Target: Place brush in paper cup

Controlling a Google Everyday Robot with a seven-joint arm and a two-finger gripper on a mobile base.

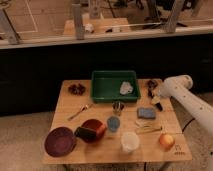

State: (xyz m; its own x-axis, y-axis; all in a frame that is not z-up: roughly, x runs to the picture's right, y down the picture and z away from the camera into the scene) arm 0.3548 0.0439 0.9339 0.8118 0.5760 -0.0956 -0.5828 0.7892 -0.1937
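The paper cup [130, 141] stands upright near the table's front edge, right of centre. The small dark slim shape near the table's right edge, just right of the blue-grey sponge [146, 113], is a finger of my gripper. My gripper [152, 91] hangs at the end of the white arm, which comes in from the right. It is over the back right part of the table, behind the blue-grey sponge and far from the paper cup.
A green tray [102, 90] with a pale crumpled item stands at the back. A metal cup [118, 107], blue cup [114, 123], red bowl [92, 130], purple plate [60, 141], fork [80, 111] and orange fruit [166, 140] stand on the wooden table [65, 102].
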